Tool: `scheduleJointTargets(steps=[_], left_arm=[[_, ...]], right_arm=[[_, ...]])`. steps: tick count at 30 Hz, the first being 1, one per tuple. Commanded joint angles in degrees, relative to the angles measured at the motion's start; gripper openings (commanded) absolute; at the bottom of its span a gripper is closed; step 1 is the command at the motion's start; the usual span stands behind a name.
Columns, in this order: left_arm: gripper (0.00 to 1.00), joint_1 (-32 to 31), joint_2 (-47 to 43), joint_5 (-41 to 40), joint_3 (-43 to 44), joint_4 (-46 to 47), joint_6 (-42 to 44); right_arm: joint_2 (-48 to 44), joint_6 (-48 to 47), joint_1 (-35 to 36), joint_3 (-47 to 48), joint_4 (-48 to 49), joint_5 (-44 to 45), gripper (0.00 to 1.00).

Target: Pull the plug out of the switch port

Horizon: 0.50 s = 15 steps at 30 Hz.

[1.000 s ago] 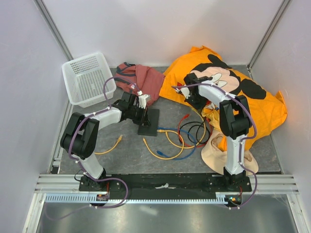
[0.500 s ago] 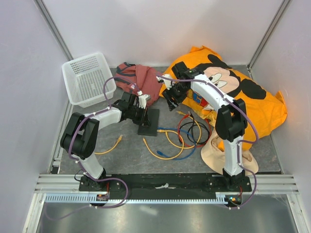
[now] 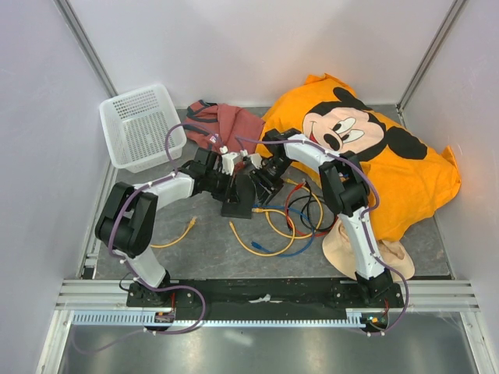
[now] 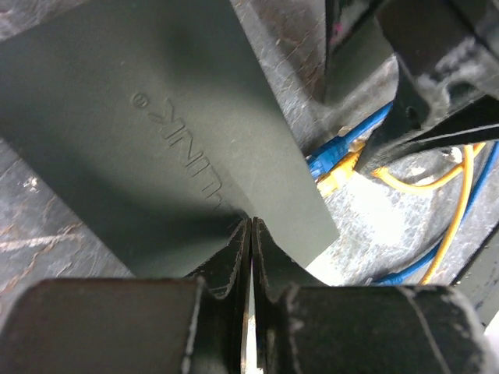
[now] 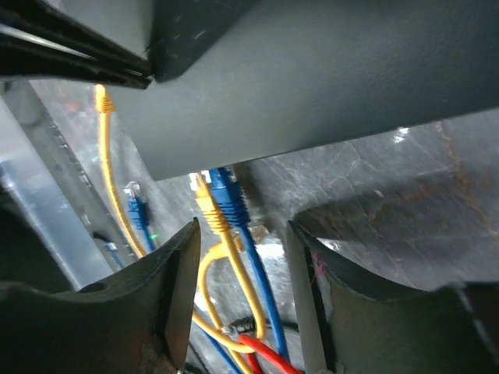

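Observation:
The switch (image 3: 236, 199) is a flat matte-black box lying on the grey mat, and it fills the left wrist view (image 4: 156, 132). Two plugs sit side by side in its cable edge, one yellow (image 5: 204, 204) and one blue (image 5: 228, 195); the left wrist view shows them too, the blue plug (image 4: 331, 156) clearest. My left gripper (image 4: 251, 234) is shut, its tips resting on the switch's top near one edge. My right gripper (image 5: 242, 227) is open just short of the two plugs, with their cables running between its fingers (image 5: 183, 288), touching neither.
Loose yellow, blue, red and black cables (image 3: 284, 222) coil right of the switch. A white basket (image 3: 142, 125) stands back left, with a red cloth (image 3: 234, 125) beside it. An orange Mickey cloth (image 3: 390, 164) covers the back right, and a beige cloth (image 3: 343, 241) lies near the right arm.
My right arm has swung left from over the orange cloth to the switch's cable edge, and its jaws have opened. The left arm has stayed on the switch.

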Motion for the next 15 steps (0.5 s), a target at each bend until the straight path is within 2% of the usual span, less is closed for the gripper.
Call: scheduleJointTargets(steps=[1, 7, 15], left_arm=[[0.08, -0.07, -3.46, -4.01, -3.16, -3.0, 3.44], [0.09, -0.07, -7.25, -3.92, -6.6, -1.41, 6.08], [0.1, -0.15, -5.05, -4.18, -5.46, -1.85, 6.69]], right_arm=[[1.16, -0.51, -0.2, 2.37, -0.55, -4.7, 0.53], [3.27, 0.19, -0.11, 1.66, -0.37, -8.74, 0.53], [6.44, 1.25, -0.03, 2.45, 0.42, -11.29, 0.52]])
